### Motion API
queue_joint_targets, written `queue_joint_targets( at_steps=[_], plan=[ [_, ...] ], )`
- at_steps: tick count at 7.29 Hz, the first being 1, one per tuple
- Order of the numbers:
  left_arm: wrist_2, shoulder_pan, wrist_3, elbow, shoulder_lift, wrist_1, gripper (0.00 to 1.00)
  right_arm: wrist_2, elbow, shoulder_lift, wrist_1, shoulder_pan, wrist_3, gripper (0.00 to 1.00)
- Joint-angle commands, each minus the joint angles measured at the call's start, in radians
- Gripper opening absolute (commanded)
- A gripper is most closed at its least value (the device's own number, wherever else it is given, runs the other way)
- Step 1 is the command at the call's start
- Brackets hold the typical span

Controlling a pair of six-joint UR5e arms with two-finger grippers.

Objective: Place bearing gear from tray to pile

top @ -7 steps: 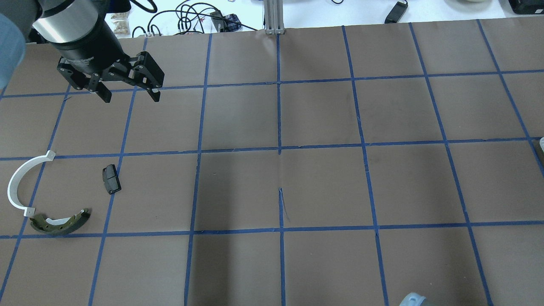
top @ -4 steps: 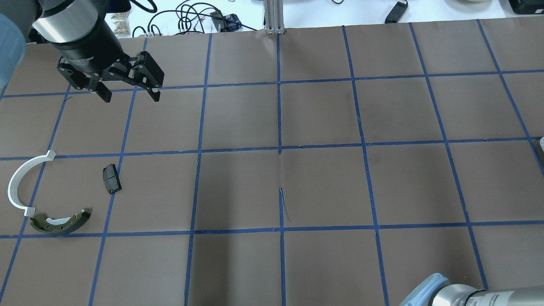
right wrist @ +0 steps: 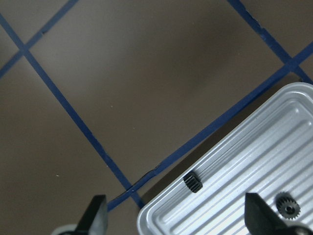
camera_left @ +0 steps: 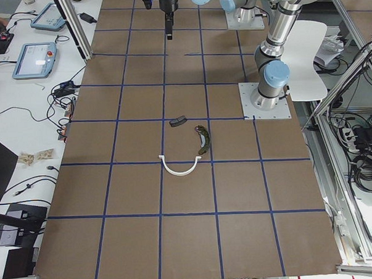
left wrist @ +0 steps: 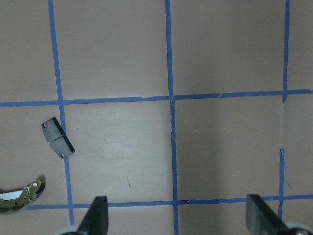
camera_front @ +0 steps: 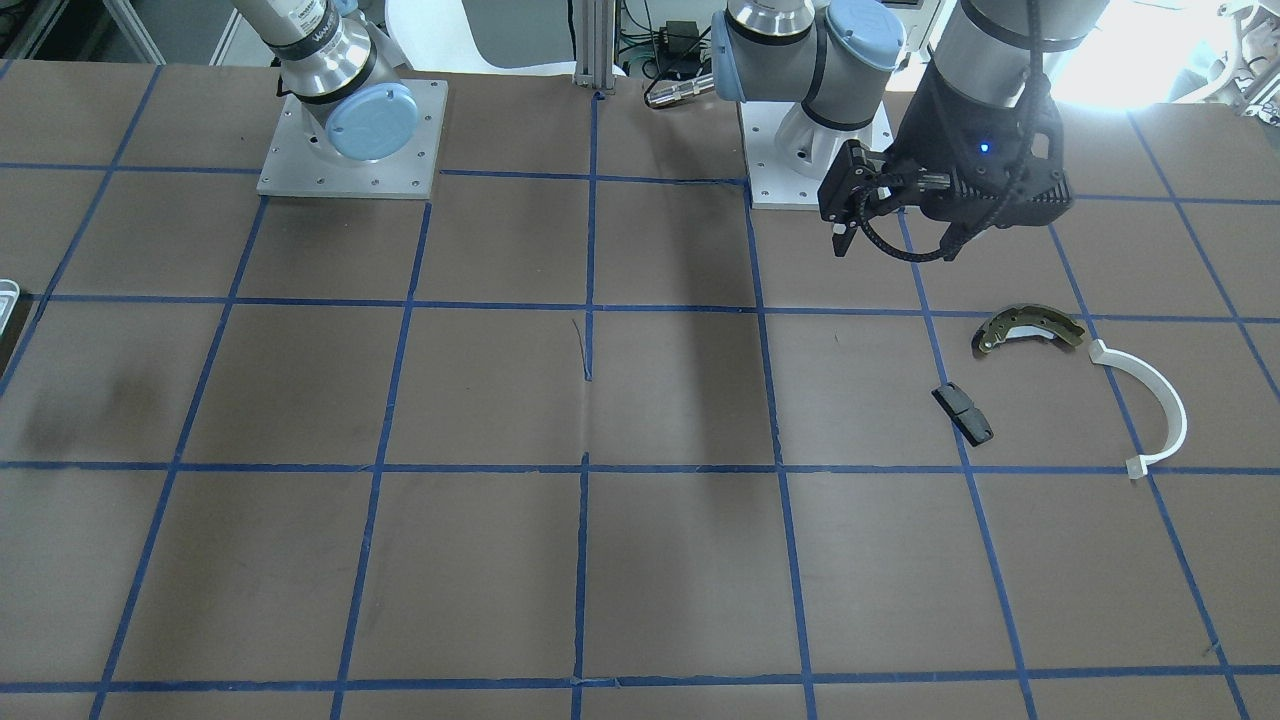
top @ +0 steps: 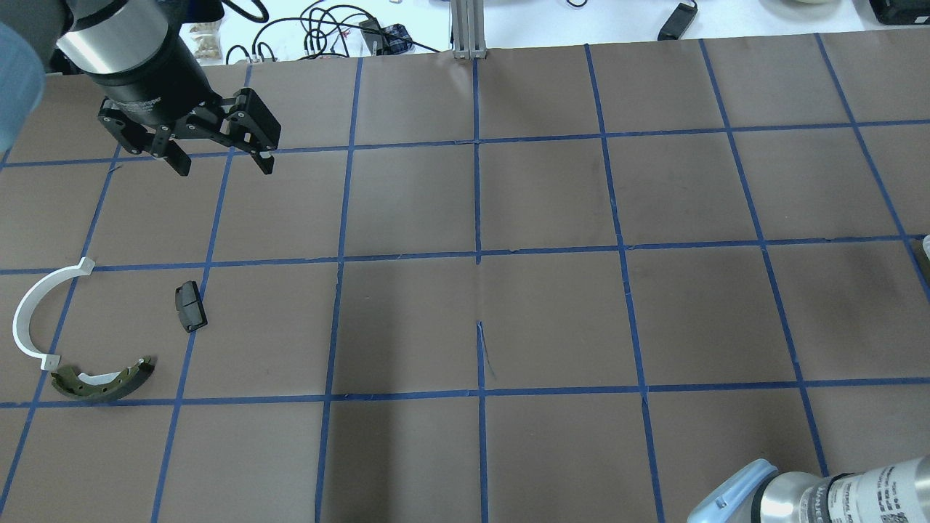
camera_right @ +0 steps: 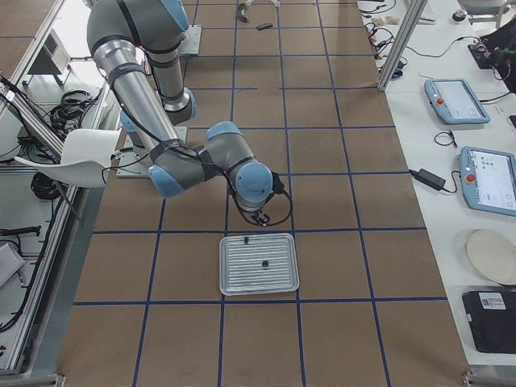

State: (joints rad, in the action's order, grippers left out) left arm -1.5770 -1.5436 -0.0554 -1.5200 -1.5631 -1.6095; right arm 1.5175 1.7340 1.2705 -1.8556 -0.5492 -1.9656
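A silver ribbed tray holds a small black toothed gear near its corner and a second small gear further in. My right gripper is open and empty above the tray's corner; it also shows in the exterior right view by the tray. The pile lies far off on the left side: an olive brake shoe, a white arc and a black block. My left gripper is open and empty, raised beyond the pile.
The table is brown paper with a blue tape grid. Only the tray's edge shows in the front view. The two arm bases stand at the robot's side. Cables and tablets lie beyond the table's far edge.
My right arm has come further into the overhead view at the bottom right. My left arm and the pile have not moved.
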Motion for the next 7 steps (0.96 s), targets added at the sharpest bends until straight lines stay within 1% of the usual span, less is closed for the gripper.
queue_joint_targets(
  at_steps=[1,2,3,4,6,7],
  plan=[
    [0.000,-0.001,0.000,0.000,0.000,0.003,1.00,-0.043,0.067,-0.062,-0.198,0.005,-0.213,1.00],
    [0.000,0.000,0.000,0.000,0.000,0.003,1.00,-0.092,0.059,-0.088,-0.206,0.009,-0.308,1.00],
    [0.000,0.000,0.000,0.000,0.000,0.003,1.00,-0.091,0.061,-0.115,-0.249,0.008,-0.332,1.00],
    [0.000,-0.001,0.000,-0.002,0.000,0.003,1.00,-0.089,0.070,-0.123,-0.273,0.009,-0.416,0.97],
    [0.000,-0.001,0.000,-0.002,0.000,0.003,1.00,-0.065,0.079,-0.123,-0.272,0.009,-0.476,0.96],
    [0.000,-0.001,-0.001,-0.003,0.001,0.003,1.00,-0.016,0.097,-0.123,-0.271,0.009,-0.481,0.96]
  ],
)
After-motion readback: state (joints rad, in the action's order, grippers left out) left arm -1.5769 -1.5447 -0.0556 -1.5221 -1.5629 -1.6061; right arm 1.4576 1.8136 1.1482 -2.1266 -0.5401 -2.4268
